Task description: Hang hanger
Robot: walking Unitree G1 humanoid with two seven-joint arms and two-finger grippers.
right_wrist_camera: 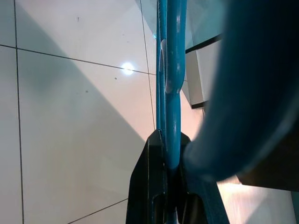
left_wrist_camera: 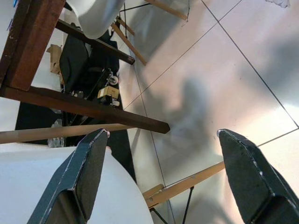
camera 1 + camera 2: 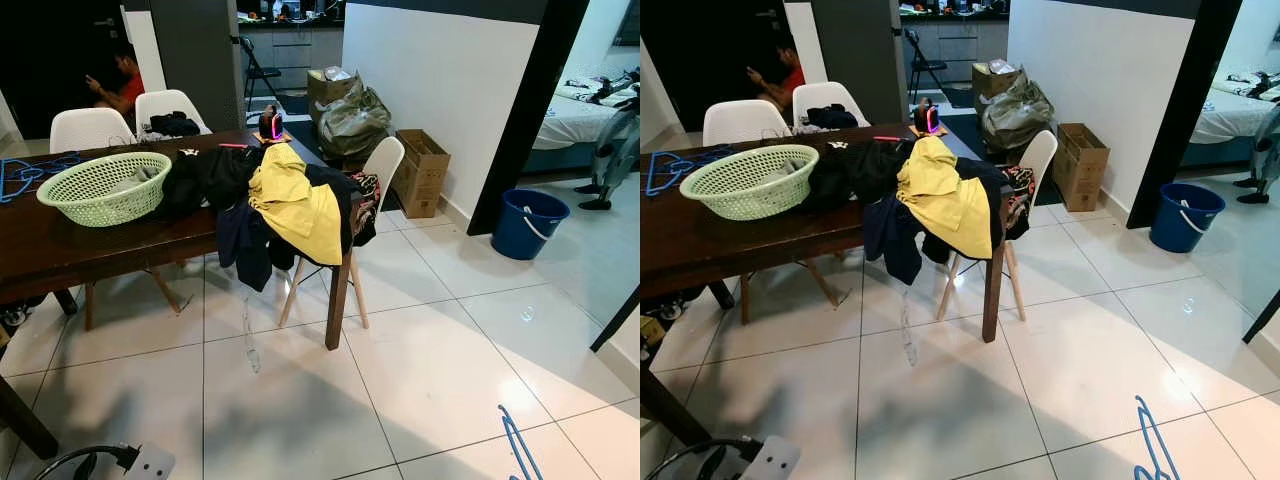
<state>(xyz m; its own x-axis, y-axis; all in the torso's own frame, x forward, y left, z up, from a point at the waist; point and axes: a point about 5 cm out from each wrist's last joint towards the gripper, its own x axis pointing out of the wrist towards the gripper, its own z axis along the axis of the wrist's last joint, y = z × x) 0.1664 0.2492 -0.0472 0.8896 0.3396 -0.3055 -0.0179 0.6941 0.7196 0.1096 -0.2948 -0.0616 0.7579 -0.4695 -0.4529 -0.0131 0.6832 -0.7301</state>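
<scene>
The right claw (image 1: 170, 186) is clamped on a blue hanger (image 1: 169, 70), which pokes up at five o'clock over the floor tiles (image 3: 430, 370). The left claw (image 2: 161, 177) hangs spread apart beside the desk (image 3: 60, 250).

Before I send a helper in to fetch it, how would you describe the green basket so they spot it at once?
Start at the long dark wooden dining table on the robot's left. On its top, left of the heap of black and yellow clothes, sits the pale green round plastic laundry basket. Its open lattice wall and mint colour set it apart from the dark garments beside it and the blue hangers behind it.
</scene>
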